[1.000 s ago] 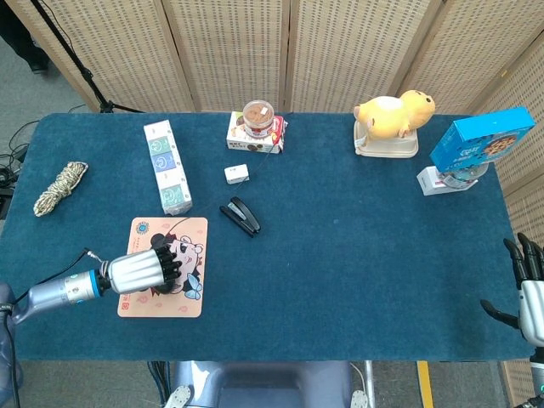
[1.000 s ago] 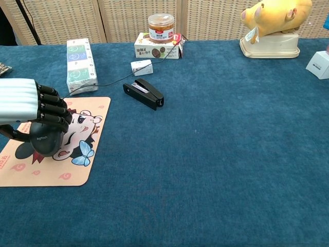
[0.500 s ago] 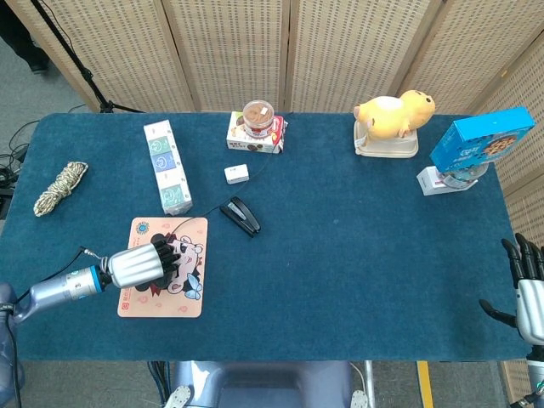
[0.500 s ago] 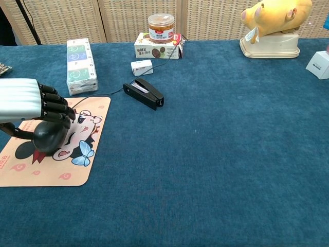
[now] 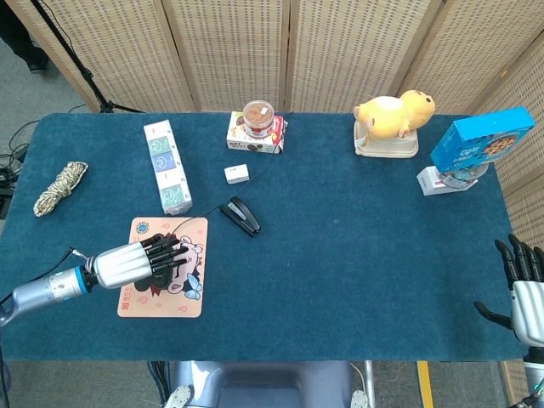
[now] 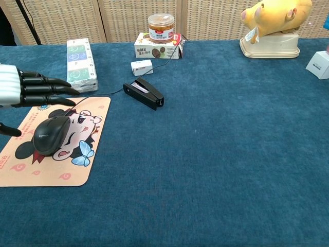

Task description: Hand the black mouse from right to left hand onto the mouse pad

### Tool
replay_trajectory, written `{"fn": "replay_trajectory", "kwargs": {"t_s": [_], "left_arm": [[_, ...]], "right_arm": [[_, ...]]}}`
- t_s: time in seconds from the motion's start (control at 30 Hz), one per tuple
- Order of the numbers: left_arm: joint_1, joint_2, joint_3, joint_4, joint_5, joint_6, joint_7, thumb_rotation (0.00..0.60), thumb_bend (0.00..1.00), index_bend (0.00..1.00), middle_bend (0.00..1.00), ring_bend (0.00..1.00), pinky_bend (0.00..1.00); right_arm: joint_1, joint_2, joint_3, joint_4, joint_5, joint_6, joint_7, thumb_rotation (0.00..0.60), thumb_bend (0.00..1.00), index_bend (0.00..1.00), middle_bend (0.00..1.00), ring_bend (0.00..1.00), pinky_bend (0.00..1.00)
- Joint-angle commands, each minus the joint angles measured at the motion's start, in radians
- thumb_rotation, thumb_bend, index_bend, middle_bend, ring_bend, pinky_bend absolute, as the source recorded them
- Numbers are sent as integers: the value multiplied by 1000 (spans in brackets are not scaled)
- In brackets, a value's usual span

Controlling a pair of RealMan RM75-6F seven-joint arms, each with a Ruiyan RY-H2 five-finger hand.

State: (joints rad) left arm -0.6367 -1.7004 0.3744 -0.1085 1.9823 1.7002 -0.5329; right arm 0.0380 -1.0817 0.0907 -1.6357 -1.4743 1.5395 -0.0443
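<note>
Two hands appear, and neither holds anything. The left hand [image 6: 31,88] hovers above the mouse pad [image 6: 77,172] with its fingers straight and spread apart, clear of the black mouse [image 6: 50,135], which rests upright on the cartoon print of the pad; in the head view the same hand [image 5: 140,262] hides most of the mouse. The right hand [image 5: 525,293] sits at the far right table edge, well apart from the work, fingers extended and apart.

Judged from this layout, the placing step is essentially complete: the mouse lies on the pad and the fingers are off it. What remains is probably only a retreat of the left hand, which calls for a lift up and away without brushing the mouse or catching its thin cable [image 6: 110,82], which runs from the pad toward the back of the table.

Other things on the blue table [image 6: 221,154]: a black stapler [image 6: 144,93] just beside the pad's far corner, a small white box [image 6: 141,67], a long tissue pack [image 6: 78,65], a jar [image 6: 161,27] on a snack box [image 6: 157,47], a yellow plush toy [image 6: 275,18], a blue box [image 5: 480,146] and a coil of rope [image 5: 59,188]. The stapler and tissue pack are the nearest obstacles to a withdrawal.
</note>
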Motion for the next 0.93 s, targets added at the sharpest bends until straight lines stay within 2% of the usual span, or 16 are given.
{"fn": "replay_trajectory", "kwargs": {"t_s": [0.03, 0.17, 0.23, 0.3, 0.33, 0.43, 0.47, 0.57, 0.67, 0.77, 0.93], "left_arm": [[48, 34, -73, -56, -77, 172, -121, 600, 87, 0, 0, 0, 239], [117, 59, -147, -103, -163, 222, -162, 600, 71, 0, 0, 0, 239], [161, 81, -177, -164, -209, 180, -181, 600, 65, 0, 0, 0, 222], [206, 127, -197, -282, -254, 120, -204, 600, 64, 0, 0, 0, 170], [223, 154, -203, -347, -271, 99, -197, 600, 64, 0, 0, 0, 129], [280, 261, -228, -637, -347, 23, -137, 600, 64, 0, 0, 4, 38], [304, 313, -233, -772, -392, -26, -100, 600, 64, 0, 0, 4, 23], [352, 418, -251, -1041, -473, -68, 18, 600, 65, 0, 0, 0, 0], [401, 490, -248, -1207, -554, -119, 109, 600, 65, 0, 0, 0, 0], [426, 533, -242, -1295, -596, -168, 156, 600, 65, 0, 0, 0, 0], [449, 557, -247, -1326, -601, -198, 186, 600, 64, 0, 0, 0, 0]], "right_arm": [[-2, 5, -11, -11, -19, 0, 8, 600, 0, 0, 0, 0, 0], [-3, 17, -26, -28, -48, -1, 24, 600, 0, 0, 0, 0, 0], [-3, 24, -32, -36, -61, -2, 32, 600, 0, 0, 0, 0, 0], [-2, 33, -38, -44, -74, -2, 45, 600, 0, 0, 0, 0, 0], [-2, 38, -40, -47, -81, -2, 50, 600, 0, 0, 0, 0, 0], [-4, 48, -49, -59, -101, 3, 64, 600, 0, 0, 0, 0, 0], [-5, 52, -52, -65, -109, 4, 67, 600, 0, 0, 0, 0, 0], [-7, 59, -61, -75, -136, 13, 70, 600, 0, 0, 0, 0, 0], [-11, 65, -69, -80, -160, 26, 71, 600, 0, 0, 0, 0, 0], [-13, 68, -75, -81, -178, 35, 76, 600, 0, 0, 0, 0, 0], [-18, 69, -80, -76, -197, 48, 72, 600, 0, 0, 0, 0, 0]]}}
